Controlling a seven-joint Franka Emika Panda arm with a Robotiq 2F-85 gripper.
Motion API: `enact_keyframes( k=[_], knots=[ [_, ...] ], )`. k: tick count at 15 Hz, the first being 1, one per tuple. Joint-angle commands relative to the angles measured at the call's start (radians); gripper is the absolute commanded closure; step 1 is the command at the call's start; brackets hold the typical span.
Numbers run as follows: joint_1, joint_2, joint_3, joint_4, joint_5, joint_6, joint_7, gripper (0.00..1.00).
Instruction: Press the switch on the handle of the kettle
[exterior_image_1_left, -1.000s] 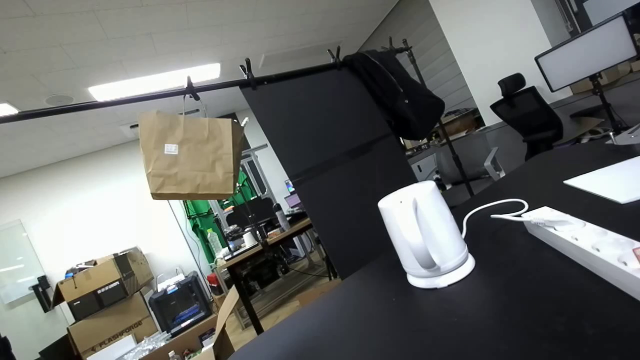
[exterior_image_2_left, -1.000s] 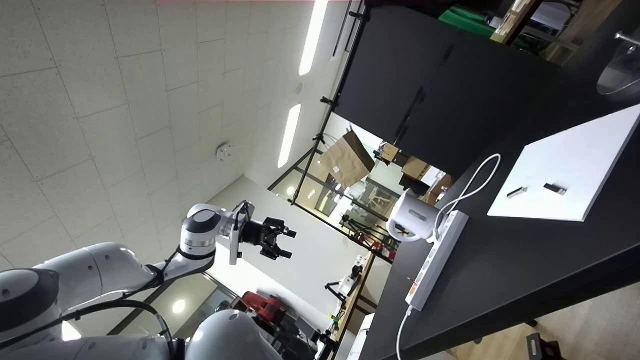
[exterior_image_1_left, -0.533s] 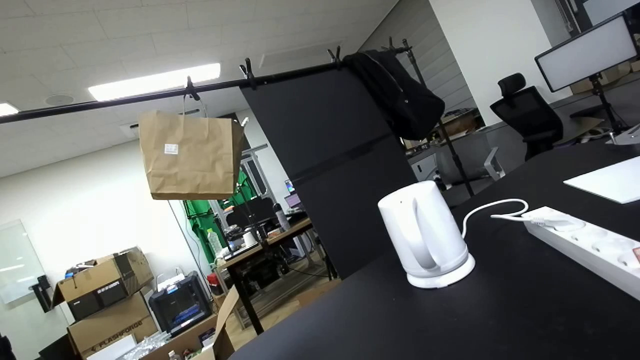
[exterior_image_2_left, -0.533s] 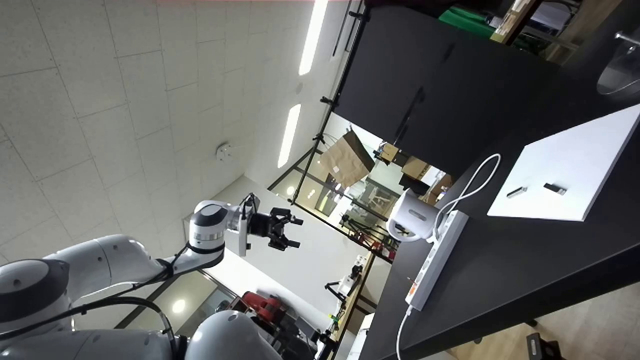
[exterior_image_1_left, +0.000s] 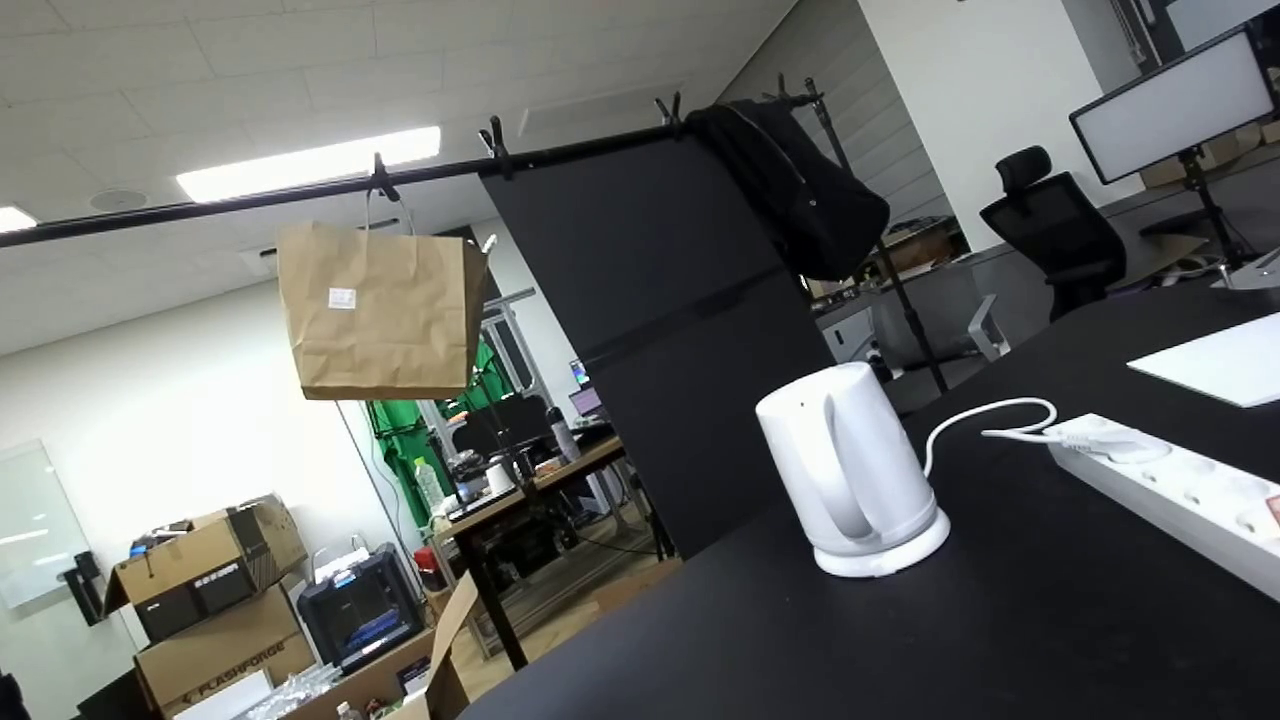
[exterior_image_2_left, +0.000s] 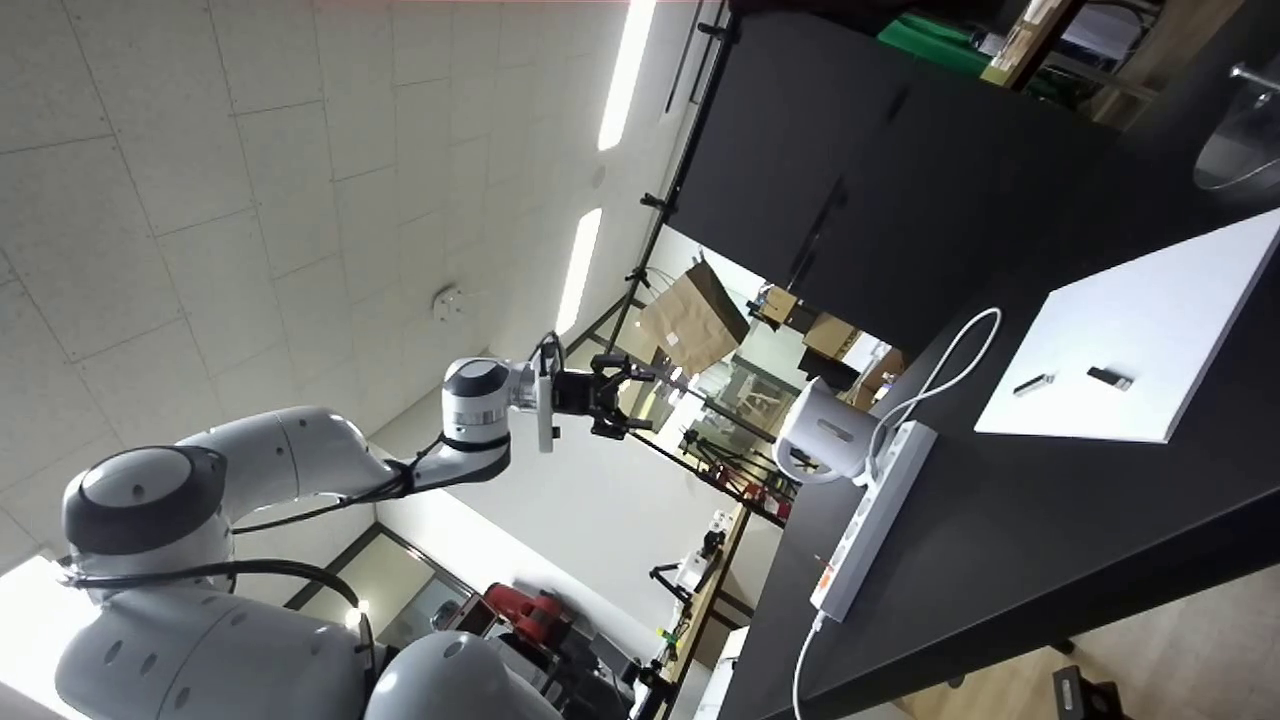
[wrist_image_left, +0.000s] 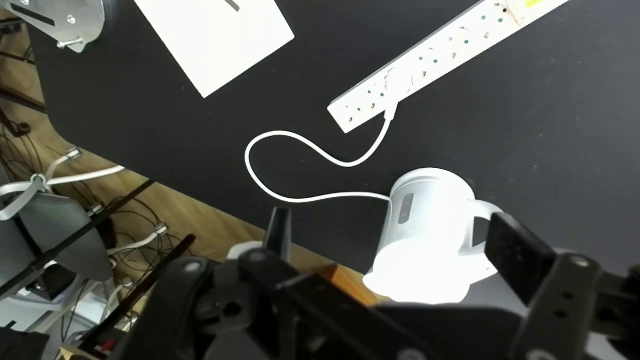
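Holding jaws apart, pincer (wrist_image_left: 390, 225) partly hides kettle (wrist_image_left: 430, 220) handle (wrist_image_left: 483, 207) in wrist view; kettle top (wrist_image_left: 422, 277) seems overexposed

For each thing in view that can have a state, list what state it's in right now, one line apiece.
Fingers: open, wide apart, holding nothing
Kettle: upright on its base
Handle switch: can't tell whether it is pressed
Power strip: kettle's plug seated near one end
Kettle cord: slack, curving
White panel: lying flat
Paper bag: hanging from the rail
Ceiling light: lit
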Motion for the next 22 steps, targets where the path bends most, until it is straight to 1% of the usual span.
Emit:
enact_keyframes(
  k=[1, 5, 10, 13, 15, 16, 17, 18, 20, 22],
  knots=[
    [0.026, 0.011, -0.025, 0.002, -0.008, 0.000, 0.006, 0.00],
    [0.040, -0.004, -0.021, -0.005, -0.007, -0.001, 0.005, 0.00],
    [0.040, -0.008, -0.021, -0.006, -0.007, -0.001, 0.005, 0.00],
    [0.022, 0.036, -0.024, 0.023, -0.056, 0.090, 0.009, 0.00],
    [0.002, 0.097, -0.020, 0.066, -0.114, 0.154, 0.043, 0.00],
    [-0.007, 0.125, -0.019, 0.084, -0.142, 0.181, 0.067, 0.06],
    [-0.019, 0.159, -0.012, 0.107, -0.175, 0.206, 0.124, 0.26],
    [-0.030, 0.186, -0.004, 0.126, -0.215, 0.224, 0.202, 0.33],
    [-0.027, 0.238, -0.001, 0.164, -0.291, 0.241, 0.341, 0.47],
    [0.007, 0.299, -0.011, 0.204, -0.319, 0.242, 0.389, 0.61]
  ],
)
